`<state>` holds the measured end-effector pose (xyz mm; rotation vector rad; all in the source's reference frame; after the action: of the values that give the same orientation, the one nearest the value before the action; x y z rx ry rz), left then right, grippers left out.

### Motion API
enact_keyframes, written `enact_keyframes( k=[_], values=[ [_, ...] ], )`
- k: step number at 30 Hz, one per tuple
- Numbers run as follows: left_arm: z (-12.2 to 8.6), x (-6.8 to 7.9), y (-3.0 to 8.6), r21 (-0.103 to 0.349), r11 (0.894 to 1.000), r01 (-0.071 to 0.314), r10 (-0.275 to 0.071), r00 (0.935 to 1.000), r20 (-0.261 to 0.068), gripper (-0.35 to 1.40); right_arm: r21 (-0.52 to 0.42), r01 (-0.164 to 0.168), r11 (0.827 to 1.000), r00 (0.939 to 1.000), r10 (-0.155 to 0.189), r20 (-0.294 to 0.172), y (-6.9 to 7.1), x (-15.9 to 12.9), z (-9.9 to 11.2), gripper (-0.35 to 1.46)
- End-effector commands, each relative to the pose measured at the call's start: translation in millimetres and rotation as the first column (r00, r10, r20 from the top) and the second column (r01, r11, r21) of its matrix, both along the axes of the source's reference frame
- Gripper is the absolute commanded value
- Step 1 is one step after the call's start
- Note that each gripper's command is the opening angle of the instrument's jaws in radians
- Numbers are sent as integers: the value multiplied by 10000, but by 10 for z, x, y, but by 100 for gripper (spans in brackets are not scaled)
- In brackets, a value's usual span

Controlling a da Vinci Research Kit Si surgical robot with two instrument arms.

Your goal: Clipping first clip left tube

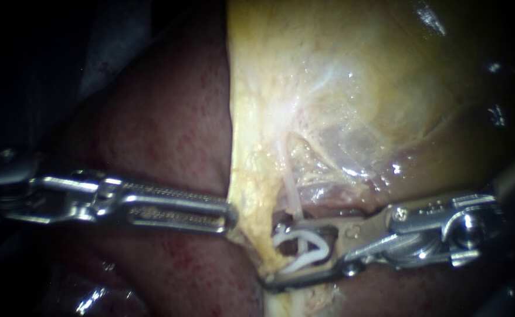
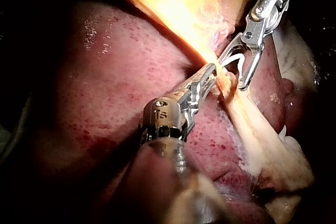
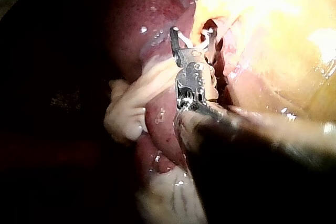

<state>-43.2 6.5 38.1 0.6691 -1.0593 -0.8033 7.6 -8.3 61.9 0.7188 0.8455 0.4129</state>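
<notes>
Starting on the left: my-left-side slender steel instrument [image 1: 228, 217] lies across the dark red, speckled liver [image 1: 163, 135]. Its long slotted jaws are pressed together, and as far as I can tell the tips are pinching the ragged yellow edge [image 1: 248, 194] of the glistening yellowish gallbladder [image 1: 339, 70]. That pinch looks like what holds the whole sheet taut.

Just past that edge, a thin pale tube [image 1: 291, 196] drops out of the filmy tissue and disappears behind the upper jaw of the other tool. I only see one tube clearly, so I can't say it's the "left" one.

Right below it is the white plastic clip [image 1: 304, 249], sitting unclosed between the jaws of the right-hand steel instrument [image 1: 278, 255]. Those jaws stand apart, each touching the clip.

What worries me:
- I can't tell whether the tube is fully inside the clip. If it fires now, it could catch only half the tube or grab the yellow fringe too.
- The pinch on the left looks shallow. If it slips, the tissue goes slack and the tube shifts out of the jaws.
- That tube looks flimsy, so any sideways tug from the right tool could tear it.
</notes>
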Motion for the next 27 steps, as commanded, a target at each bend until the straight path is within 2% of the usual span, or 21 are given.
enact_keyframes(
  k=[1,18,27],
  values=[
    [0,0,0,4,10000,-1,1,10000,-4,-35,17,55,10000,10000,-55,-21,-2,1,1,57],
    [0,-1,1,5,10000,2,-2,10000,-6,-35,49,242,9997,9997,-242,-38,-15,28,6,56],
    [1,-2,1,5,10000,6,-6,10000,-7,-35,55,255,9997,9997,-255,-33,-15,34,7,53]
  ],
)
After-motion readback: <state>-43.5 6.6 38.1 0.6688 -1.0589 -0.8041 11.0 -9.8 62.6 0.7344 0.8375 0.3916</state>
